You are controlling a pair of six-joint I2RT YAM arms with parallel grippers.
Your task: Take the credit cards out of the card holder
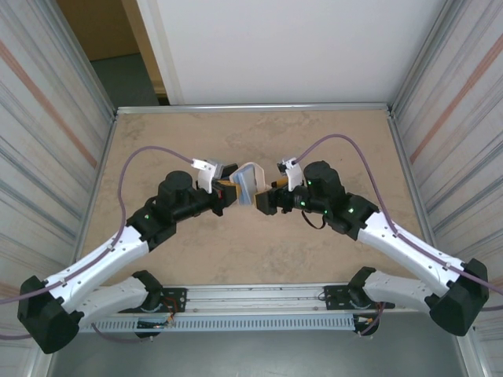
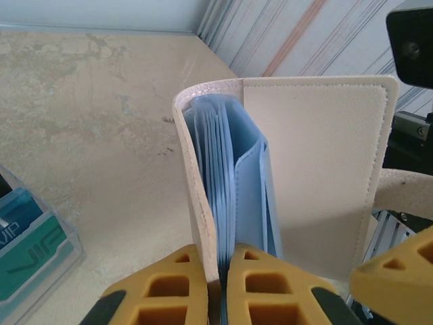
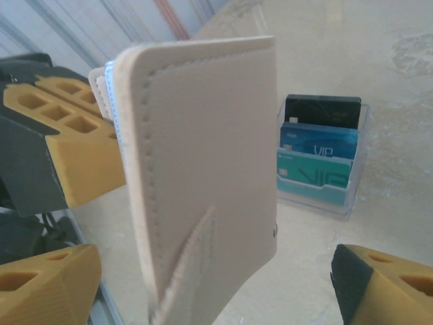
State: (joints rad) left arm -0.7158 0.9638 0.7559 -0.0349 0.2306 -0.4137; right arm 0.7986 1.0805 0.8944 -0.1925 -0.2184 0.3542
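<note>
Left gripper (image 2: 220,288) is holding the card holder (image 2: 318,169) up off the surface (image 2: 88,135), its jaws clamping one tan cover and blue inner leaves. Right gripper (image 3: 216,291) is facing the card holder's outer cover, jaws spreading wide on either side, not touching. Beyond the card holder, a clear rack (image 3: 357,203) of cards (image 3: 316,150) is standing.

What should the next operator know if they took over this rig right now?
Left gripper shut on the card holder's edge, holding it off the table.
Right gripper open, fingers either side of the holder, not gripping.
Black, blue and teal cards sit in a clear stand on the table.
Done: holder picked up, part open.
Left: no card shows among the blue sleeves; check them, pull any out.
</note>
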